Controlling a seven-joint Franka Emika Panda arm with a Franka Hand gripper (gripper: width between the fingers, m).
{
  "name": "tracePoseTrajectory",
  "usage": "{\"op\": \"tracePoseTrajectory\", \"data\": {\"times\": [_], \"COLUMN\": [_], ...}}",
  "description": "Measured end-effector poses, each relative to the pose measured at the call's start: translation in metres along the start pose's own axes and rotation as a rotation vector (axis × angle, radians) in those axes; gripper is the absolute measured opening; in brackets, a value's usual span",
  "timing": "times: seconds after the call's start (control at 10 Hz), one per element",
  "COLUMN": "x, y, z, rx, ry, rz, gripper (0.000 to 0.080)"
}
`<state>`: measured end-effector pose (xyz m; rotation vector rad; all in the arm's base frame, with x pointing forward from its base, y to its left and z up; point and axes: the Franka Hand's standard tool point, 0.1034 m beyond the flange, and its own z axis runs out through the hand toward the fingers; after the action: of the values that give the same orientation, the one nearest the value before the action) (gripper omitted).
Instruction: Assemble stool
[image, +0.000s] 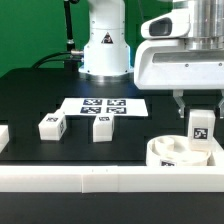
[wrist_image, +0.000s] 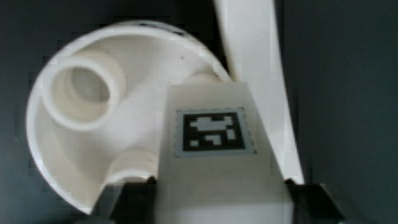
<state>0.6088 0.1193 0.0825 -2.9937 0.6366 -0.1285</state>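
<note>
The round white seat disc (image: 172, 153) lies at the front right against the front rail; it also shows in the wrist view (wrist_image: 80, 110) with its hollow centre. My gripper (image: 200, 108) is shut on one tagged white leg (image: 200, 126), which stands upright on the far side of the seat. In the wrist view the leg (wrist_image: 215, 130) runs between the two dark fingers (wrist_image: 128, 200), which press its sides at my gripper (wrist_image: 217, 192). Two more legs lie loose on the black table: one (image: 50, 126) at the exterior view's left, one (image: 101, 127) near the middle.
The marker board (image: 105, 105) lies flat at the table's middle back. The robot base (image: 104, 50) stands behind it. A long white rail (image: 90, 178) runs along the front edge, and a side rail shows in the wrist view (wrist_image: 249, 40); a short rail piece (image: 3, 136) sits at the left.
</note>
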Motion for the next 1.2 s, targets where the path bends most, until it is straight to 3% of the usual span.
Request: {"op": "tracePoseTrajectory", "data": {"times": [0.5,0.9,1.2], "x": [-0.0005,-0.0007,-0.0025], "y": [0.0002,0.0008,-0.0017], "z": [0.0008,0.0015,0.0019], "rx": [-0.006,0.009,0.024], "ry": [0.006,-0.014,-0.041], "rz": [0.655,1.090,1.206], "gripper": [0.0335,0.0335,0.0337]}}
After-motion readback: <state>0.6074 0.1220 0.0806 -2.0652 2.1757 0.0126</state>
